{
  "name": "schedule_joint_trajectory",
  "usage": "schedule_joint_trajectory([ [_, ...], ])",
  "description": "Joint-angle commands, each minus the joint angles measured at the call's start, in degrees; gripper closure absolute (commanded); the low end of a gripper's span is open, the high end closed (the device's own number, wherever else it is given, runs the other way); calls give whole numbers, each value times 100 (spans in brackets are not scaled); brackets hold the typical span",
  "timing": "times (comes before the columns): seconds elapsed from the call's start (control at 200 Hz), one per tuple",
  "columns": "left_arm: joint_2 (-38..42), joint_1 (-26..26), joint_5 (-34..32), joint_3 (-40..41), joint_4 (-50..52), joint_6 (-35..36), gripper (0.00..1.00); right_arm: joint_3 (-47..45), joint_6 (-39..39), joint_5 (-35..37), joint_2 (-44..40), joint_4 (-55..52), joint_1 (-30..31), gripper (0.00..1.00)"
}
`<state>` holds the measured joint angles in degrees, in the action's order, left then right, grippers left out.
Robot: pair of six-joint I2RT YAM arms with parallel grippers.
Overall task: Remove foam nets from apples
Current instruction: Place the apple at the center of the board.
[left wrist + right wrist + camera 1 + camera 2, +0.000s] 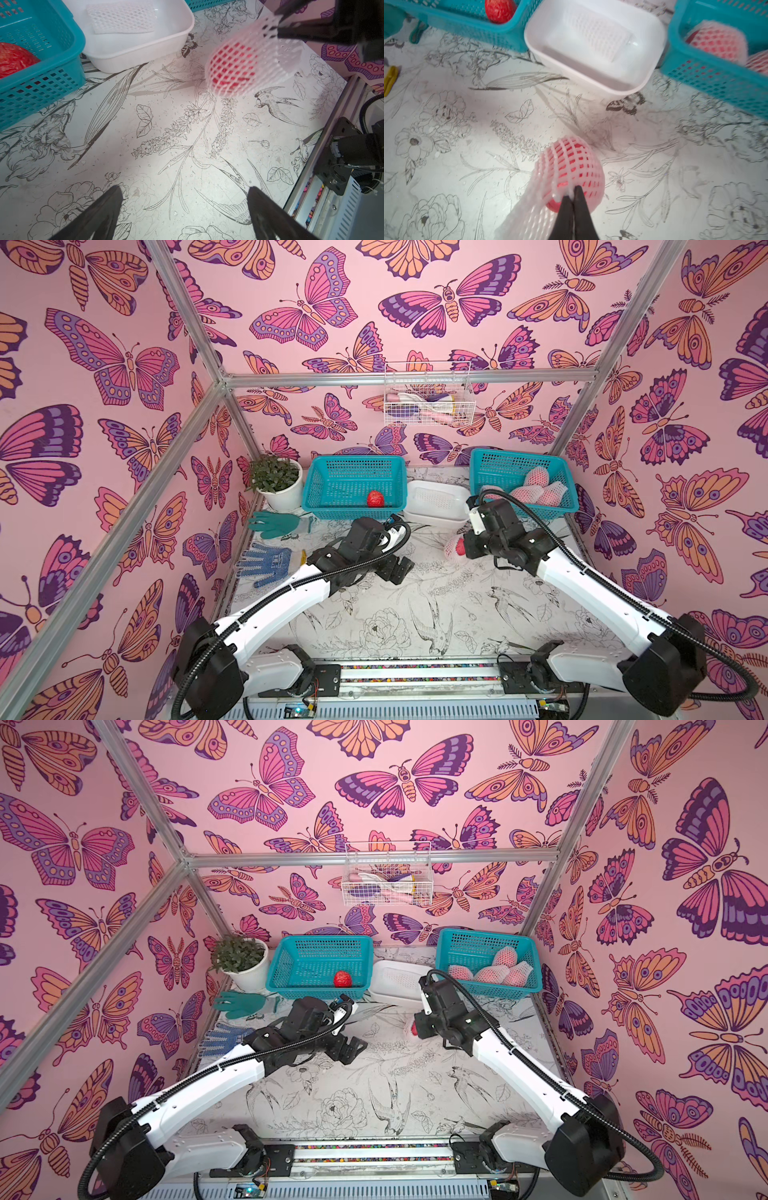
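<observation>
Right claw (573, 190): tips pressed together, pinching a fold of white net (529, 214) where it stretches over a red apple (553, 205); the net's slack end runs off the picture's edge. Whether the apple touches the table (166, 124) I cannot tell, and it shows blurred in the left wrist view. It is well apart from the white tub (571, 73), with open printed tabletop between. The left claw (185, 188) hangs spread wide, gripping nothing, over the table's middle, well apart from the apple. In both top views the right claw is hidden behind its own wrist, and only part of the netted apple shows. Further back: one tub with one flat net (598, 39) in it, between two teal baskets. The left basket (353, 472) holds one bare apple (375, 498); the right basket (478, 946) holds four netted apples (505, 957), one partly behind the right arm. Two gloves (274, 524) lie near the table's left edge, beside one potted plant (276, 477).
</observation>
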<state>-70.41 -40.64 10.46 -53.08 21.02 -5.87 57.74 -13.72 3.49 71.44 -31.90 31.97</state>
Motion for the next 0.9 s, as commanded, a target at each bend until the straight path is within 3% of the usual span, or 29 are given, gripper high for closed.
schedule_joint_trajectory([
  [0.0, 33, -114, -50, 140, -73, -46, 4, -236, -366, -252, -108, 146, 86, 100],
  [0.145, -192, -265, -23, 36, -174, -39, 4, -395, -383, -383, 123, 198, 90, 100],
  [0.621, -1985, -418, 536, -1177, -443, 177, 5, 10, -222, -822, 1232, 151, -232, 100],
  [0.892, -2864, -419, 1153, -2021, -572, 145, 5, 262, -155, -926, 1224, -66, -622, 99],
])
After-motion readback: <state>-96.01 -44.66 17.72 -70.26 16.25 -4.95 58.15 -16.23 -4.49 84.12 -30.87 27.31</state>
